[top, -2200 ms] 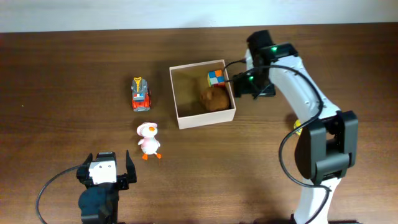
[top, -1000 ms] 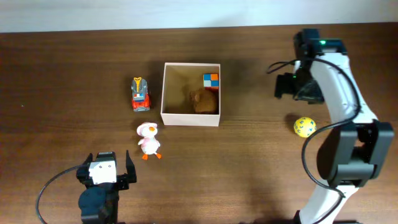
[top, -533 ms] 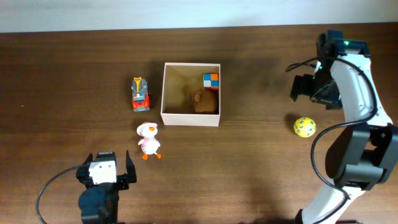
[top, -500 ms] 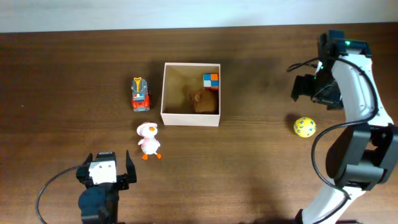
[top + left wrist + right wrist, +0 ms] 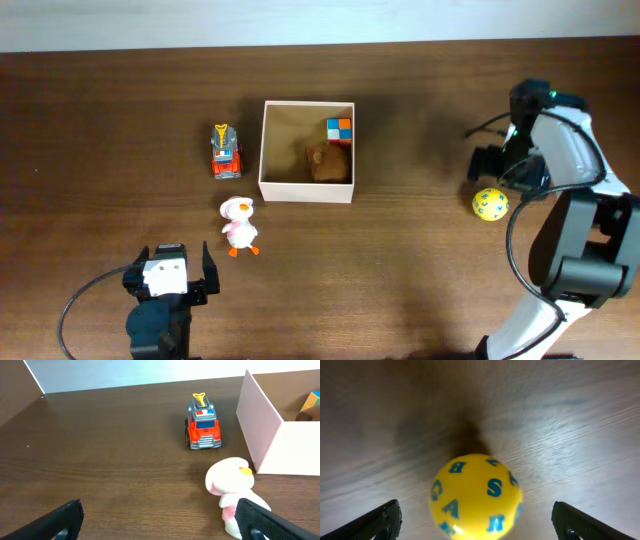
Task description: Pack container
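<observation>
Letters B, A, S, R in blue read on your yellow ball (image 5: pixel 475 495); right tool (image 5: pixel 479 521) hangs above it, jaws wide apart; left tool (image 5: pixel 162 517) likewise.

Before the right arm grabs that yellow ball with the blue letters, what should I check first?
1. Right end effector open: ok, fingers spread on both sides of the yellow ball with blue letters, which sits about centred between them.
2. End effector low enough to close on the ball: cannot tell.
3. Ball clear of other things: ok, it sits alone on the brown wooden table.
4. Room in the white-walled square cardboard container: ok, its left part is bare; multicoloured cube and brown plush toy sit on the right.
5. Left end effector out of the way: ok, open, at the table's opposite side.
</observation>
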{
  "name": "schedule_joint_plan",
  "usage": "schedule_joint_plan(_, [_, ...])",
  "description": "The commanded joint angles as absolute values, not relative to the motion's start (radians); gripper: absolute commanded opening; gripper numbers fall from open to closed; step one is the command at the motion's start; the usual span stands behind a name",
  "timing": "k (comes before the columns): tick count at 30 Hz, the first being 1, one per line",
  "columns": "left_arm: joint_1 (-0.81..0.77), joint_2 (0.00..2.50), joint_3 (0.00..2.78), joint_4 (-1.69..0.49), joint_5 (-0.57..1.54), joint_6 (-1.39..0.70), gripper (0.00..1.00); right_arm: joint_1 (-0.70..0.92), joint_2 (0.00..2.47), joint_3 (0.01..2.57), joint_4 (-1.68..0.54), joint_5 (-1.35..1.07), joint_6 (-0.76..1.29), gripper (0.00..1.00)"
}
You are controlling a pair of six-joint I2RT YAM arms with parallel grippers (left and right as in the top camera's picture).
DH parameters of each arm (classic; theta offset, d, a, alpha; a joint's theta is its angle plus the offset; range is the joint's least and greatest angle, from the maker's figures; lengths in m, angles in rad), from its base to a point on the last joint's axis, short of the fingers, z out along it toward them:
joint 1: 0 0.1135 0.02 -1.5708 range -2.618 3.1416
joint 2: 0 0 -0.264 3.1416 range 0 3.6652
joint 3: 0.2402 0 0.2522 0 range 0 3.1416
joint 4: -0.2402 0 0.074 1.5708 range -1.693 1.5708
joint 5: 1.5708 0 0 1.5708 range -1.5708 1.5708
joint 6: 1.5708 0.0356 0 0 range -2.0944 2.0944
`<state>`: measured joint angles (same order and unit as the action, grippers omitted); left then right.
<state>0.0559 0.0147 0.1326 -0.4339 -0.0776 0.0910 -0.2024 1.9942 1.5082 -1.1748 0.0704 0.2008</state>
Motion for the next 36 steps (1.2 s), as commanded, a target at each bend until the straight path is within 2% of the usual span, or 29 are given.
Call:
schedule_joint_plan(1, [0.061, 0.011, 0.127, -0.432, -0.067, 0.110, 0.99, -0.210, 1.971, 1.446, -1.140, 0.048, 0.178, 0.99])
schedule_joint_plan(13, [0.061, 0.011, 0.127, -0.432, -0.067, 0.110, 0.99, -0.210, 1.971, 1.503, -1.084, 0.016, 0.073, 0.99])
schedule_joint_plan(19, [0.061, 0.011, 0.127, -0.432, -0.067, 0.110, 0.99, -0.195, 1.971, 1.632, -1.089, 0.015, 0.007, 0.99])
schedule_joint_plan(26, [0.061, 0.011, 0.127, -0.432, -0.067, 0.110, 0.99, -0.190, 1.971, 1.787, -1.096, 0.008, 0.007, 0.99])
schedule_joint_plan(36, [0.061, 0.011, 0.127, -0.432, -0.067, 0.110, 0.99, -0.190, 1.971, 1.803, -1.098, 0.009, 0.007, 0.99])
